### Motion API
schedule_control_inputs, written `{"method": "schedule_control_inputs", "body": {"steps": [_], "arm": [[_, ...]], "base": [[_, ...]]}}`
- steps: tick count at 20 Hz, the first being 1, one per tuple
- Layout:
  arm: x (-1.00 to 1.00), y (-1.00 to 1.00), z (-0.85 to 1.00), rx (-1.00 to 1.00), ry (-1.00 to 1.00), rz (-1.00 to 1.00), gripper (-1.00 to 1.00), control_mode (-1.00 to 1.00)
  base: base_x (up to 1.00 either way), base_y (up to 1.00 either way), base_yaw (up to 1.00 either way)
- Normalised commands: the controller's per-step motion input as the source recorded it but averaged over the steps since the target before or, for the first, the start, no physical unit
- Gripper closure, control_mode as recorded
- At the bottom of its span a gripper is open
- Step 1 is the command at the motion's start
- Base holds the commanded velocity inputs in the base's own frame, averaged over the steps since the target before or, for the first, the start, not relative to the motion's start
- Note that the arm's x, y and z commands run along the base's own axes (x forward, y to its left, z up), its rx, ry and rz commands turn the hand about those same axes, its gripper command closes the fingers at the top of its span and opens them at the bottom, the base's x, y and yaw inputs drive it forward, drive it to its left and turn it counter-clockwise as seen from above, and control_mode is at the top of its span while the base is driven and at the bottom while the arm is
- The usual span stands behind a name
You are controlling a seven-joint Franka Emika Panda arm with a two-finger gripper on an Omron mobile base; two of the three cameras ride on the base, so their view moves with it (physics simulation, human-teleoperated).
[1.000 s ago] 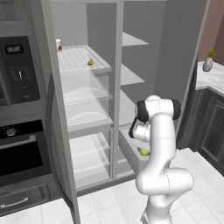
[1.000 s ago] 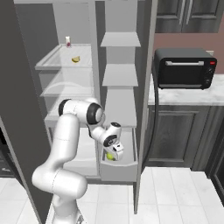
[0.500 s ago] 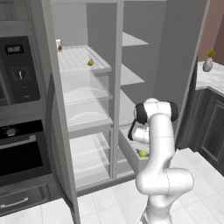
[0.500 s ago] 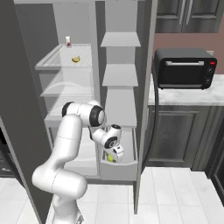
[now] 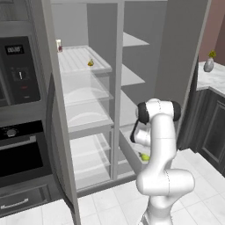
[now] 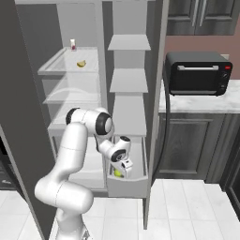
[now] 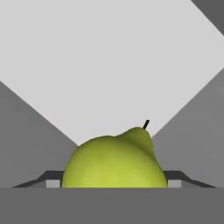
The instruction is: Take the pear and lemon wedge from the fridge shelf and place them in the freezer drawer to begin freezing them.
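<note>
I've got the pear (image 7: 114, 159) pinched between the fingers, jaws standing wide around it, and the gripper (image 6: 123, 169) is down inside the open freezer drawer (image 6: 138, 180) at the bottom of the right-hand column. The lemon wedge (image 5: 90, 63) sits up on the fridge shelf (image 5: 77, 59), not far from a little white jar (image 5: 59, 45).

My worry from here is the release. The pear is round, so if I let go while it's above the drawer floor, it'll probably roll or bounce toward a wall. The wrist also looks tight to the drawer's side, so pulling out at an angle could clip the rim.

Views: the hand view is the one that really sells the grip, with the pear dead center and its stem (image 7: 146, 124) poking up, and it tells me something about where the drawer walls are. The right base view gives me the drawer and gripper together. In the left base view my own arm covers most of that, just a bit of green peeking out.
</note>
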Motion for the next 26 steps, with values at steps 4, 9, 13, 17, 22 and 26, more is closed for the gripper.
{"method": "schedule_control_inputs", "body": {"steps": [4, 9, 13, 17, 22, 26], "arm": [[-0.79, 0.08, -0.27, 0.00, 0.00, 0.00, -1.00, -1.00], [-0.47, 0.01, -0.04, 0.00, 0.00, 0.00, -1.00, -1.00], [-0.10, 0.00, 0.19, 0.00, -0.03, 0.00, -1.00, -1.00], [0.00, 0.00, 0.52, -0.01, -0.08, 0.00, -1.00, -1.00], [-0.02, 0.04, 0.79, -0.04, -0.15, 0.00, -1.00, -1.00], [-0.21, 0.23, 1.00, -0.11, -0.22, 0.00, -1.00, -1.00]], "base": [[0.00, 0.00, 0.00], [0.00, 0.00, 0.00], [0.00, 0.00, 0.00], [0.00, 0.00, 0.00], [0.00, 0.00, 0.00], [0.00, 0.00, 0.00]]}}
